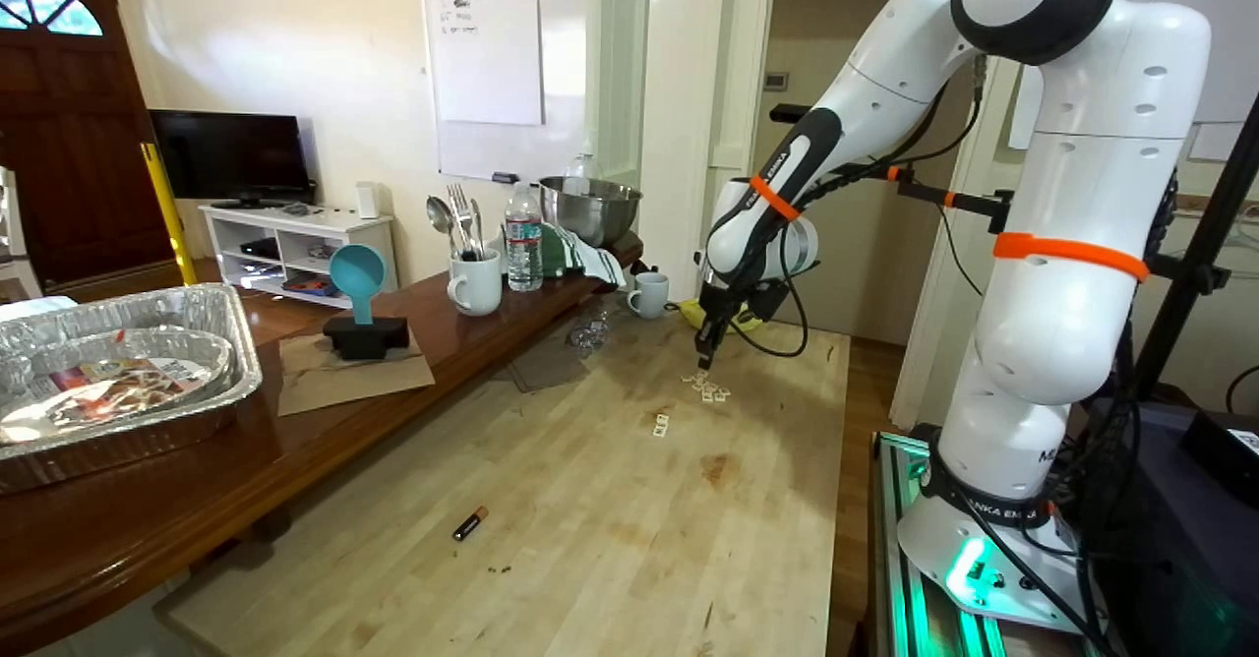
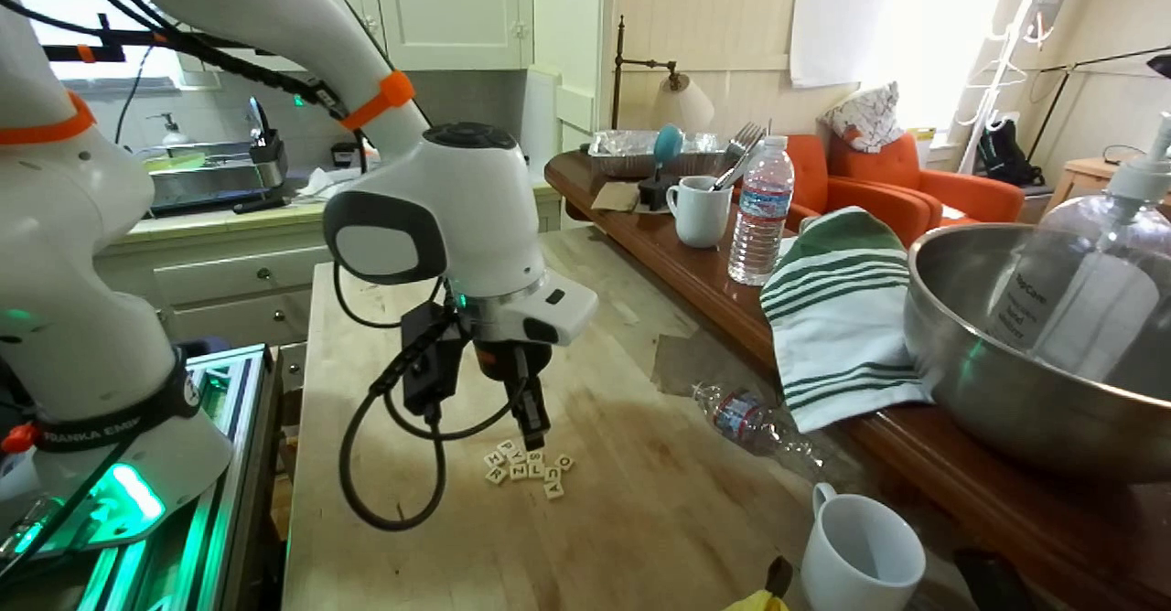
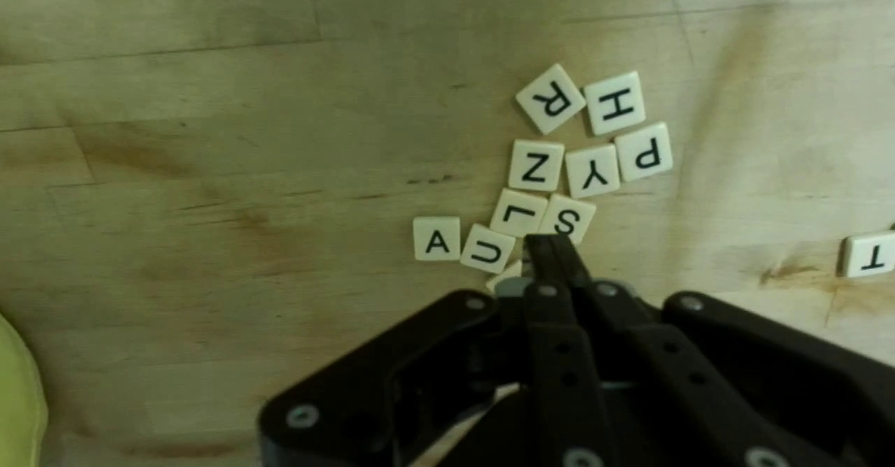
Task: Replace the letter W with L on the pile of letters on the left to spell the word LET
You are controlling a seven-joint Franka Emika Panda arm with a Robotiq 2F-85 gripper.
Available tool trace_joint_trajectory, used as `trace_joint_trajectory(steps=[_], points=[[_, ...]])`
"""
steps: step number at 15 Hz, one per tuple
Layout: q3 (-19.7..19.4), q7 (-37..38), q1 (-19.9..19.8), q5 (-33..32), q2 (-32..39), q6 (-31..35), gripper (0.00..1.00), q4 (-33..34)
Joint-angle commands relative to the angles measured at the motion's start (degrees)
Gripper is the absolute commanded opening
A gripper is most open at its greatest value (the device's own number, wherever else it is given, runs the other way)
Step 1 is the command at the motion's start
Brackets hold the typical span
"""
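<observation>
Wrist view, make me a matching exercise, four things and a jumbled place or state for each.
Things
1. Square cream A tile
2. Square cream L tile
3. Square cream T tile
4. Black robot hand

Places or states
a. Shut
b. At the right edge
c. Between square cream Z tile and square cream U tile
d. Leftmost readable tile

Pairs: 1-d; 2-c; 3-b; 4-a

The bowl [image 2: 1015, 410] is smooth, shiny metal.
</observation>
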Motion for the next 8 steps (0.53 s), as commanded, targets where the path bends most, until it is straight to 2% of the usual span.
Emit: trace_joint_trajectory(steps=[1, 8], points=[[0.0, -5.2, -0.3, 2.6, 3.5, 0.9, 0.00, 1.5], [0.6, -11.0, -1.0, 7.1, 6.8, 1.3, 0.00, 3.2]])
